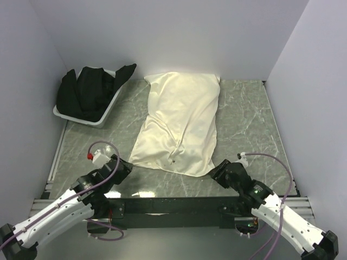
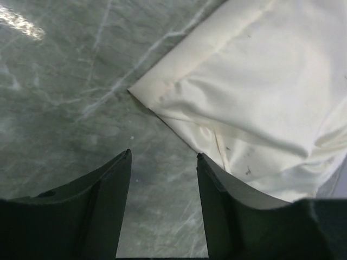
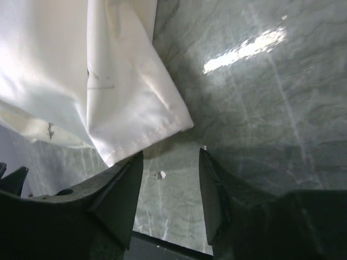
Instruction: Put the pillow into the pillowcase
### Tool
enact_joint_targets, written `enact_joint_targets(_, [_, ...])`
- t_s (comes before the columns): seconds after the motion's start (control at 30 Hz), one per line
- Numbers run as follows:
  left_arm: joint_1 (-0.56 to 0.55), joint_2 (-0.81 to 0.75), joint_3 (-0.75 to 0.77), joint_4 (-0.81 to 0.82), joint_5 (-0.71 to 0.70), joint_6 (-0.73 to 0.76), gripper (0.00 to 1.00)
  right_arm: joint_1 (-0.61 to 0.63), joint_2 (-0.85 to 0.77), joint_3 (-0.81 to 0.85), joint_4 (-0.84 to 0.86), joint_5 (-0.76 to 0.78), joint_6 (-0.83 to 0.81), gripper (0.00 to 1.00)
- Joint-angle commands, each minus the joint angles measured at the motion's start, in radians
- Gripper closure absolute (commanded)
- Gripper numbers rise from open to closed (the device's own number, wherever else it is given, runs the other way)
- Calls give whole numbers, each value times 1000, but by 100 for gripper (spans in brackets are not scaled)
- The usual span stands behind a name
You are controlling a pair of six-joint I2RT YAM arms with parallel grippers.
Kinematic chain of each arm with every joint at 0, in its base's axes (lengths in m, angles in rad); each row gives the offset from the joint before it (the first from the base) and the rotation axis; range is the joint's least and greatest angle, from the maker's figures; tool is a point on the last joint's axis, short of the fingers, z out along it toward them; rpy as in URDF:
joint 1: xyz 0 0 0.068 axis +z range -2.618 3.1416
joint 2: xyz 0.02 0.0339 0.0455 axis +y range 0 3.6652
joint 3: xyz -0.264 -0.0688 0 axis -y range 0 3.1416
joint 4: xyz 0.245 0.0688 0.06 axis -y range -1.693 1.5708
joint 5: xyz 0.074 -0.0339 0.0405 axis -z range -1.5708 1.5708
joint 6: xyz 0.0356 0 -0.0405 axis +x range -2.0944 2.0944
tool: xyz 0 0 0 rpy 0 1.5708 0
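- We see the pillowcase lying puffed and wrinkled on the marble table.
- Left gripper sits just off its near-left corner, fingers spread, nothing between them.
- Right gripper sits at its near-right corner, fingers spread and empty, hem just ahead.
- Black cloth fills a white bin far-left of the pillowcase.

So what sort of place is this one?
Probably a lab robot test cell, not a home: plain white walls box in a marble-look table, with the left arm and right arm bolted to a rail at its near edge.
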Motion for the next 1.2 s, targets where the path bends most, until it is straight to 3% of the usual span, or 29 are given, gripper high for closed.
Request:
enact_joint_targets(0.0, [7,107,-28,87,-73,-96,43,5,3,50,-67,114,24,45])
enact_joint_targets(0.17, [31,375,-19,239,-93,-66,42,4,45,68,-61,164,24,43])
enact_joint_targets(0.47, [112,555,-1,427,-91,52,43,2,216,94,126,219,-27,47])
enact_joint_targets(0.57, [137,591,4,484,-79,94,50,2,305,113,190,226,-53,51])
enact_joint_targets(0.63, [157,606,19,483,-76,129,67,-1,359,155,183,247,-65,68])
enact_joint_targets(0.67, [163,611,45,472,-77,146,73,-4,370,178,136,255,-70,74])
enact_joint_targets(0.7, [177,608,60,460,-79,163,86,-7,367,203,107,270,-87,81])
enact_joint_targets(0.73, [183,601,91,429,-84,195,93,-8,355,250,78,275,-97,91])
enact_joint_targets(0.77, [189,571,105,415,-82,213,99,-7,335,274,23,278,-108,94])
enact_joint_targets(0.83, [214,526,152,377,-71,264,99,-15,254,348,-39,279,-139,100])
enact_joint_targets(0.97, [257,378,264,255,-58,358,99,-19,129,479,-211,258,-176,100])
enact_joint_targets(1.17, [303,299,474,98,-77,448,99,-22,39,597,-354,194,-180,100])
